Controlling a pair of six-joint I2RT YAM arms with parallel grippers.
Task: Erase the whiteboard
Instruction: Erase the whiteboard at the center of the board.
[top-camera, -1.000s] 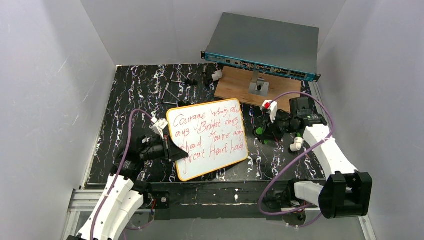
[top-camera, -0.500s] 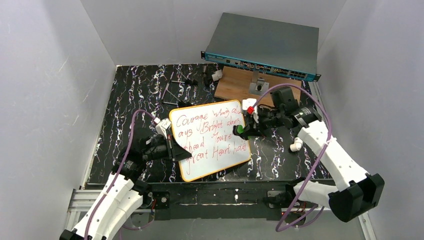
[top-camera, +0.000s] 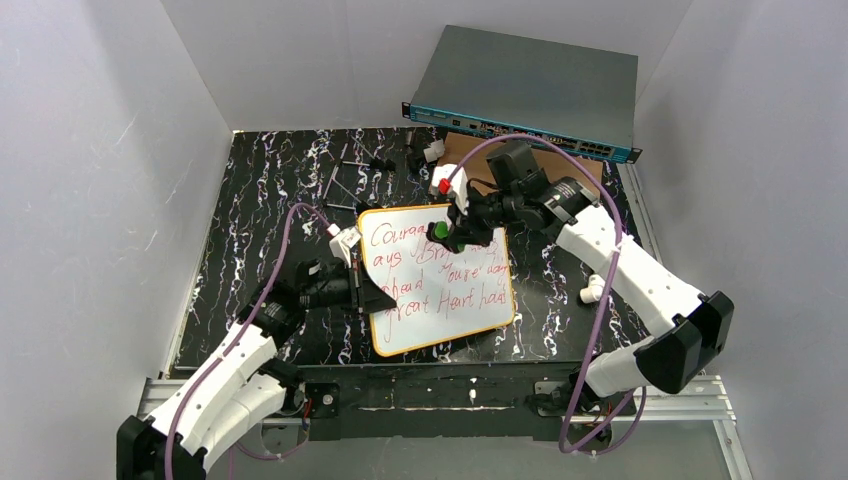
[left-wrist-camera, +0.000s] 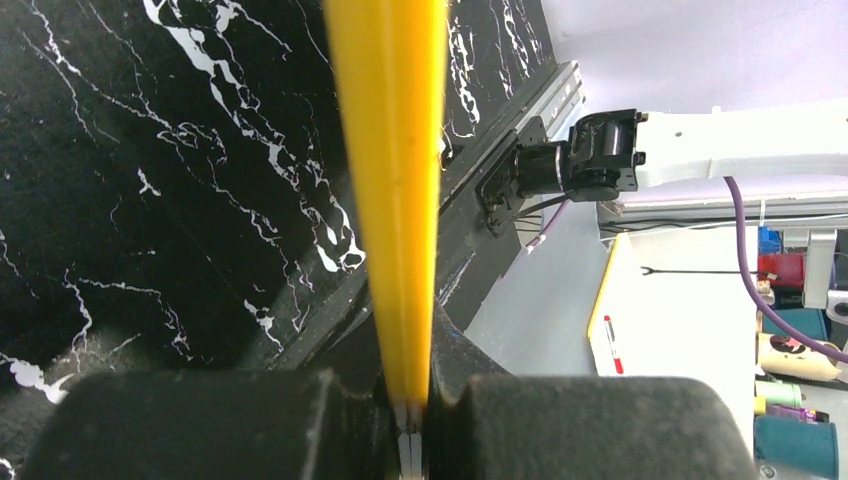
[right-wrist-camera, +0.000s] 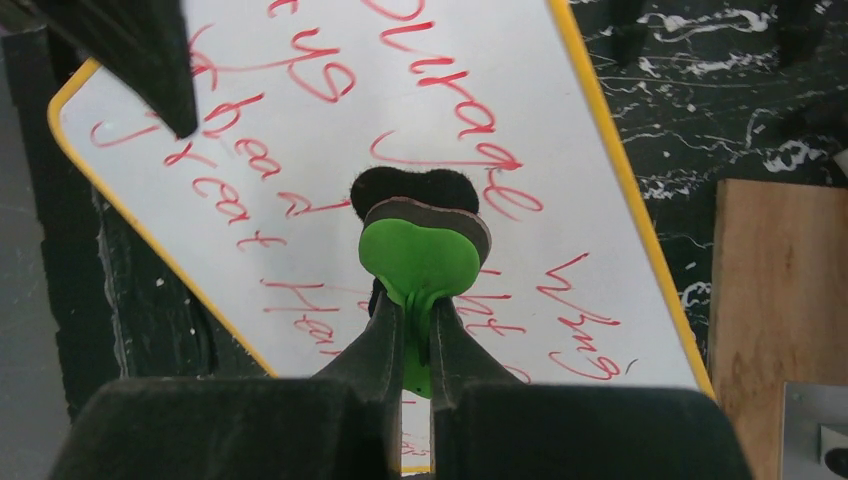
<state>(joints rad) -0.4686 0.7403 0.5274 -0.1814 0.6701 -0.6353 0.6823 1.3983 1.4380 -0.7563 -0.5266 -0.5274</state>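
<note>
We see the whiteboard (top-camera: 450, 315) held up above the black marbled table (top-camera: 260, 200) by the left gripper, just right of the centre of the top view. Its orange-yellow frame has rounded corners. The red handwriting faces up and reads upright from the camera, the lines running left to right and rising a little toward the right. The top edge points to the upper part of the frame, toward the grey switch (top-camera: 530, 85). From above the sides look nearly equal, so we cannot say for sure which way the long axis runs.

The left gripper (top-camera: 365, 295) is at the whiteboard's left edge. In the left wrist view its fingers (left-wrist-camera: 250, 425) are closed tight on the yellow frame, which runs straight up the picture between them.

The right gripper (top-camera: 455, 232) reaches in from the upper right and sits over the upper middle of the whiteboard. Its fingers (right-wrist-camera: 380, 345) are pinched together on the green tab of an eraser (right-wrist-camera: 420, 250), whose black felt is over the writing near the top lines; we cannot tell how hard it presses, if at all.

A wood board (right-wrist-camera: 775, 290) lies past the whiteboard's top right corner, apart from it.
</note>
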